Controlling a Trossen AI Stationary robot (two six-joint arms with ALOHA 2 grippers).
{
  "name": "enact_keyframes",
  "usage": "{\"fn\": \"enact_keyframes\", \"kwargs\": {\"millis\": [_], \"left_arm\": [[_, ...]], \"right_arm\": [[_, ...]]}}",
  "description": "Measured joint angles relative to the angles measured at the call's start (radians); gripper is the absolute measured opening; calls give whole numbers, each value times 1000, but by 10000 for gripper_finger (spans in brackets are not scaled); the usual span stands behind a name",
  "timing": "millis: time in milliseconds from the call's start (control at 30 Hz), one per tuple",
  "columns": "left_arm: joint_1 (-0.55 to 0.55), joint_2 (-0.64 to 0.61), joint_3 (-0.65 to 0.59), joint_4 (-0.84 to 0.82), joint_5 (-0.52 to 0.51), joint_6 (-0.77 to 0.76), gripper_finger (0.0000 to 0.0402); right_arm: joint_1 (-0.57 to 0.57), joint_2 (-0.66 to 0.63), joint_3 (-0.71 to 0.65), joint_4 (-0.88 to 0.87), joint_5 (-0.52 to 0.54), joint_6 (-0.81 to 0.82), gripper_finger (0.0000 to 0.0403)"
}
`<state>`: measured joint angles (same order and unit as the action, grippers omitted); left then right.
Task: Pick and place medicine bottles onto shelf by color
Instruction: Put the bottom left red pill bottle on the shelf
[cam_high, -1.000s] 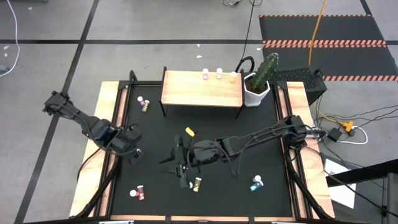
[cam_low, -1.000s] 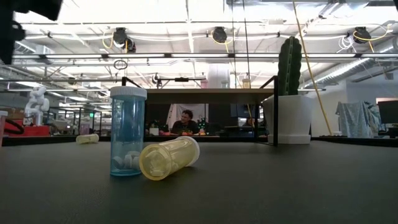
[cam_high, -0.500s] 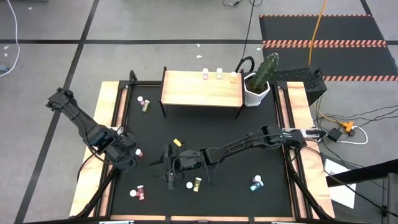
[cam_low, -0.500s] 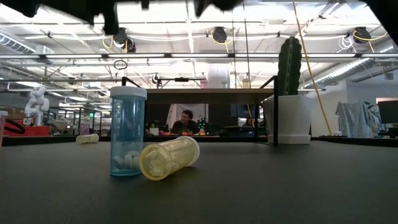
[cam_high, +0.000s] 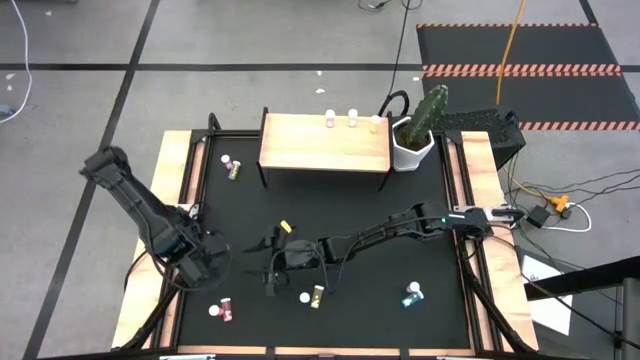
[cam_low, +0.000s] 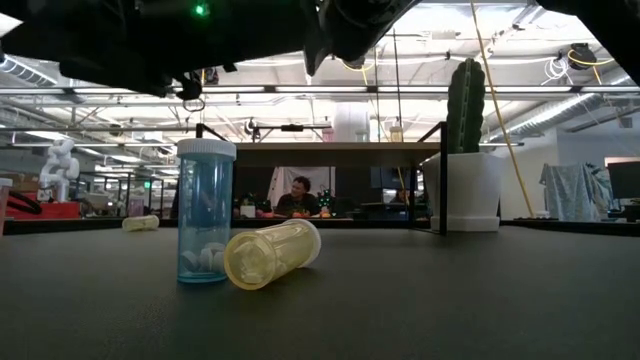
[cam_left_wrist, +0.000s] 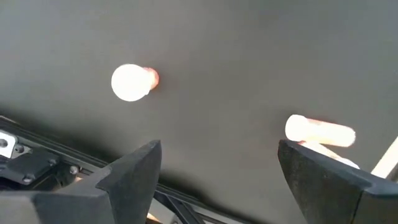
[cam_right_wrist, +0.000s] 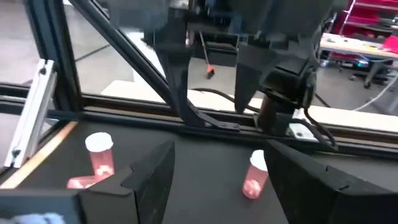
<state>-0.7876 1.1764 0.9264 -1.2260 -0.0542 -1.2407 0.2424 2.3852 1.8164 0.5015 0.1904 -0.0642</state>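
Note:
The light-wood shelf (cam_high: 325, 148) stands at the table's far side with three bottles (cam_high: 352, 120) on its far edge. My left gripper (cam_high: 203, 266) hangs open over the near left of the table, above a standing pink bottle (cam_left_wrist: 132, 81), which also shows in the right wrist view (cam_right_wrist: 255, 173). A pink pair (cam_high: 221, 311), one bottle standing and one lying, is at the near left corner. My right gripper (cam_high: 271, 268) is open and empty, pointing toward the table's left edge, left of a standing teal bottle (cam_low: 204, 212) and a lying yellow one (cam_low: 270, 253).
A white pot with a cactus (cam_high: 418, 135) stands right of the shelf. A pink and a yellow bottle (cam_high: 231, 167) are left of the shelf. Another teal bottle (cam_high: 412, 293) is at the near right. A small yellow piece (cam_high: 285, 228) shows beside the right arm.
My left gripper has gone toward the table's near edge, over the pink bottle. My right arm has stretched out and its gripper has gone toward the table's left edge, away from the teal and yellow bottles, uncovering the teal bottle's white cap. The bottles have stayed put.

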Motion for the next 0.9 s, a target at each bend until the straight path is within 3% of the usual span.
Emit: {"fn": "enact_keyframes", "kwargs": {"millis": [200, 567, 733, 900], "left_arm": [[1, 47, 0, 36, 48, -96, 321], [19, 45, 0, 170, 57, -182, 321], [82, 37, 0, 182, 183, -264, 321], [109, 37, 0, 182, 210, -318, 321]], "right_arm": [[1, -2, 0, -84, -90, 0, 240], [6, -104, -2, -185, -69, 102, 223], [-8, -136, 0, -175, -134, 142, 191], [-18, -140, 0, -314, -44, 263, 147]]}}
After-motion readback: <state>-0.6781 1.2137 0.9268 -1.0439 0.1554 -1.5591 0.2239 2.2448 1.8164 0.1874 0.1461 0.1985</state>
